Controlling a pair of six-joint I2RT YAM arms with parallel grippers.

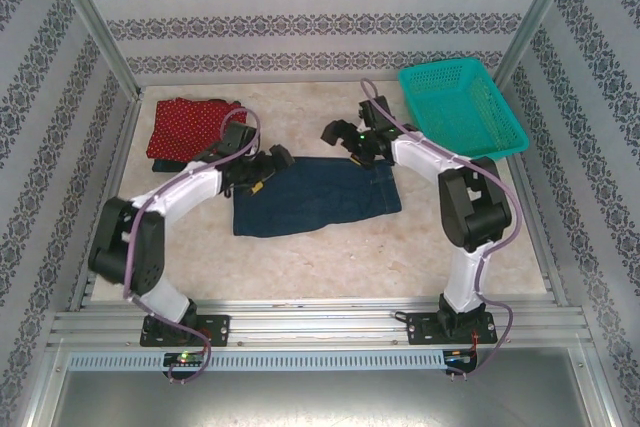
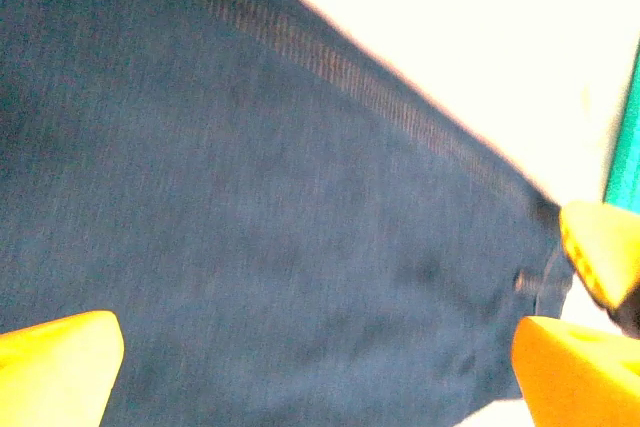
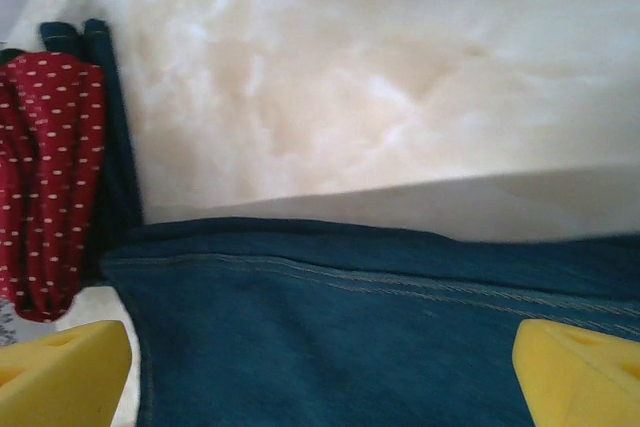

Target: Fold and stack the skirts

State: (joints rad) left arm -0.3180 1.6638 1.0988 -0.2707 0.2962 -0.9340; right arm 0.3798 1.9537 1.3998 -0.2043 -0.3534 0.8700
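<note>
Left end effector (image 1: 272, 165) & right end effector (image 1: 345, 137) both spread at denim skirt (image 1: 318, 197) far corners; if I pinch unevenly, fold prob skews.

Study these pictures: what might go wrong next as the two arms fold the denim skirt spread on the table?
The open left gripper and right gripper hover over the spread dark blue denim skirt; uneven pinches might give a crooked fold.
The folded red white-dotted cloth skirt lies close by; the fold could drag it.
</note>
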